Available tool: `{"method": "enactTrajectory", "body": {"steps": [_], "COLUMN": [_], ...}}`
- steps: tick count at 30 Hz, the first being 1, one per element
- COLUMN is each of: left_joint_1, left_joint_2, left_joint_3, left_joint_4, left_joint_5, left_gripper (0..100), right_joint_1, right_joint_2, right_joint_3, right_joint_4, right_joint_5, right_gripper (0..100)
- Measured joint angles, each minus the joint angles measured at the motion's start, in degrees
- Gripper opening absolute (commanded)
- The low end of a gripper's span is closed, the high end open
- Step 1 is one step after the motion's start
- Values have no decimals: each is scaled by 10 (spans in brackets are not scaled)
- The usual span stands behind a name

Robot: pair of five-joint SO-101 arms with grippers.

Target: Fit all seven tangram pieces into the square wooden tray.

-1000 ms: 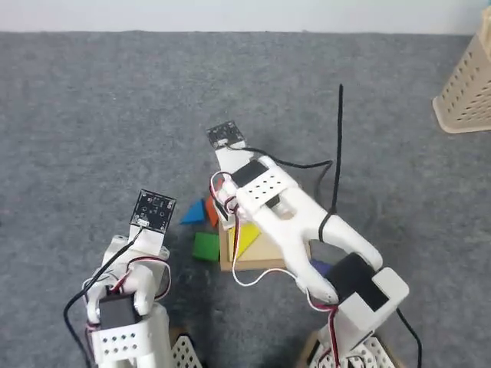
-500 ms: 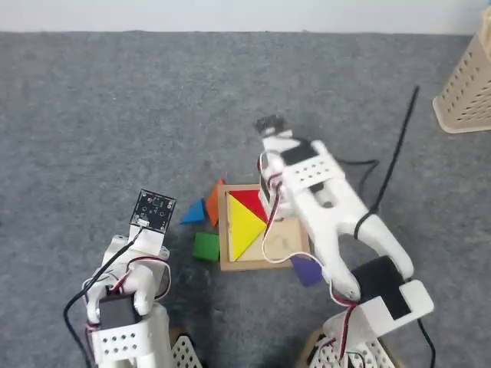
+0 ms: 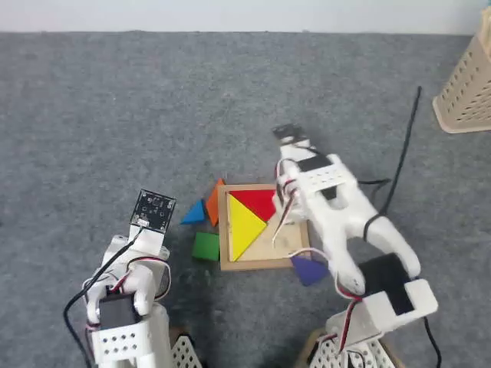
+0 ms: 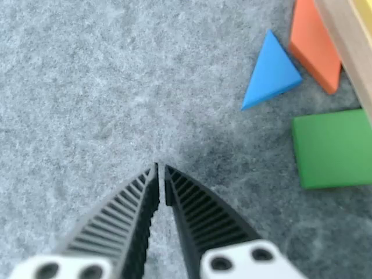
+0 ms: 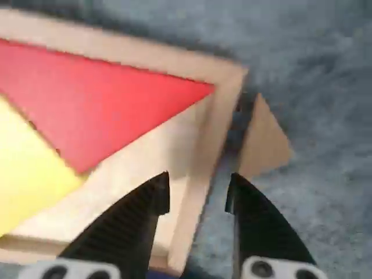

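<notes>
- The grey felt-covered worktop (image 3: 115,100) carries everything. The left jaws hang low over bare felt, closed almost tip to tip on nothing.
- The square wooden tray (image 3: 261,265) lies under the right jaws, which stand apart astride one wall near a corner, gripping nothing.
- A large yellow triangle (image 3: 242,228) and a large red triangle (image 3: 257,202) lie flat in the tray, edge to edge, inward of the right jaws.
- A green square block (image 4: 331,148) rests ahead of the left jaws, off to one side.
- A purple piece (image 3: 308,269) lies behind the right jaws, outside the tray (partly hidden by the arm).
- An orange parallelogram (image 4: 314,43) lies beyond the green block, against the tray's outer wall.
- A blue triangle (image 4: 272,72) lies just beside the orange piece.
- A tan triangular piece (image 5: 263,139) lies just outside the tray's corner, ahead of the right jaws.
</notes>
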Motion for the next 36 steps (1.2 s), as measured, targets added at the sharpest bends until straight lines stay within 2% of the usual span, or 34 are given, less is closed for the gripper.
{"method": "enactTrajectory", "body": {"steps": [4,10,16,21,24,31,36], "left_joint_1": [0,0,0,0,0,0,0], "left_joint_2": [0,0,0,0,0,0,0], "left_joint_3": [0,0,0,0,0,0,0], "left_joint_4": [0,0,0,0,0,0,0], "left_joint_5": [0,0,0,0,0,0,0], "left_gripper": [13,13,13,13,13,13,13], "right_joint_1": [43,104,115,114,82,-38,-79], "right_joint_2": [52,59,60,38,8,-3,43], "right_joint_3": [-36,-44,-44,-41,-41,-41,-62], "right_joint_4": [-4,-2,-2,-1,8,12,3], "right_joint_5": [0,0,-6,-9,-9,-1,-1], "right_gripper": [35,35,35,121,158,119,119]}}
